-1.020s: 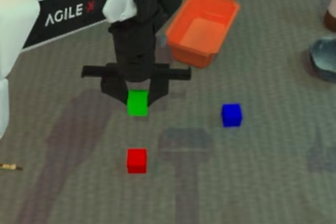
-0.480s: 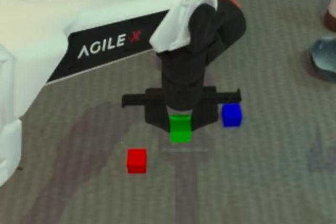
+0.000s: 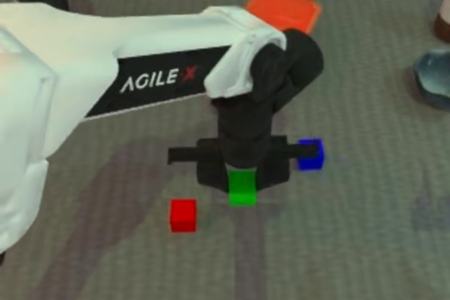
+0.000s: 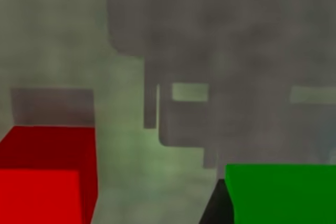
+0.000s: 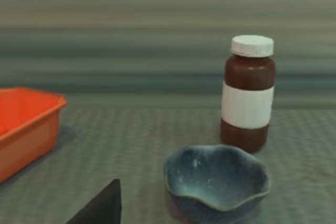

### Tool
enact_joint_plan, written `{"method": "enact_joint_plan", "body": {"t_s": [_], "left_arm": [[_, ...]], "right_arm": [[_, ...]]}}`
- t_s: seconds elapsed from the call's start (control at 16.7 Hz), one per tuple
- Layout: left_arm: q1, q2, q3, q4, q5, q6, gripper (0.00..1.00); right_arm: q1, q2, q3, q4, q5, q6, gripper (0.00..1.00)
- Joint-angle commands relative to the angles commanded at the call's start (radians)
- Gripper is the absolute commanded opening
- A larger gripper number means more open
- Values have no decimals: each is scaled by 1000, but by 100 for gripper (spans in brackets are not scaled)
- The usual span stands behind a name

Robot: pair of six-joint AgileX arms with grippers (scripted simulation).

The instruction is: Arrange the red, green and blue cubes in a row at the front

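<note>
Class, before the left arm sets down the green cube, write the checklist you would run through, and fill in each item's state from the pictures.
1. Left pincer shut on the green cube: ok.
2. Red cube already at the front, apart from the green one: ok.
3. Bare table in front of the green cube, to the red cube's right: ok.
4. Blue cube clear of the arm: cannot tell; the pincer's crossbar overlaps its edge in the top view.
5. Green cube lifted off the table: cannot tell.
6. Right arm out of the way: ok; only its wrist view shows it, near the bowl.
</note>
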Motion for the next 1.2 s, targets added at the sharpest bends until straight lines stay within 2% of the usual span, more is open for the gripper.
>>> {"method": "enact_joint_plan", "body": {"t_s": [0.18,0.42,1.2], "left_arm": [[-3,22,-66,80,0,-1,0],[-4,24,-71,85,0,-1,0],[-4,24,-71,85,0,-1,98]], "right_arm": [[0,0,0,0,0,0,100],[0,0,0,0,0,0,100],[0,0,0,0,0,0,100]]}}
